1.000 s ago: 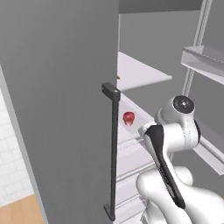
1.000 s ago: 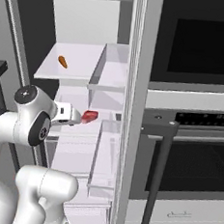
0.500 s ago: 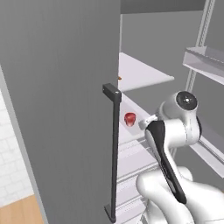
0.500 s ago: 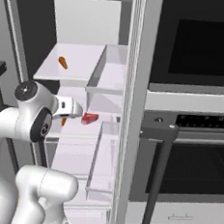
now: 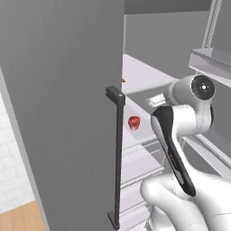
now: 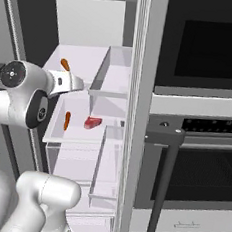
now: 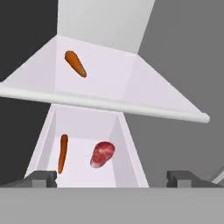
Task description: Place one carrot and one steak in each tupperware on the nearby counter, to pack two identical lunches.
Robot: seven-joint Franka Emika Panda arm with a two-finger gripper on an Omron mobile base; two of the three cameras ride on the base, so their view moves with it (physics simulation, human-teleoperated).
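Inside the open fridge, at the level between two white shelves: arm raised from the base, elbow bent, forearm reaching in towards the compartment. Gripper (image 7: 112,177) pointed along the shelves, fingers (image 7: 41,178) spread wide apart with nothing between them. Wrist end visible in the right base view as a pale block (image 6: 68,82) at the upper shelf's front edge.

Upper shelf (image 7: 131,83): one carrot (image 7: 75,64) lying diagonally near its back left, also seen in the right base view (image 6: 65,64). Front lip of this shelf crossing the hand view as a pale bar above the lower items.

Lower shelf (image 7: 81,157): second carrot (image 7: 63,152) lying lengthwise at the left, steak (image 7: 103,154) just to its right, apart from it. Same pair in the right base view, carrot (image 6: 67,121) and steak (image 6: 92,123) side by side; steak alone showing in the left base view (image 5: 134,122), past the door edge.

Surroundings: grey fridge door (image 5: 63,103) swung open at the left with a dark vertical handle (image 5: 118,158); door racks (image 5: 212,63) at the right of the left base view. Built-in oven (image 6: 204,51) with dark glass and a bar handle (image 6: 160,192) standing right of the fridge. White drawers (image 6: 104,182) below the lower shelf. Upper shelf lip between gripper and the far carrot.
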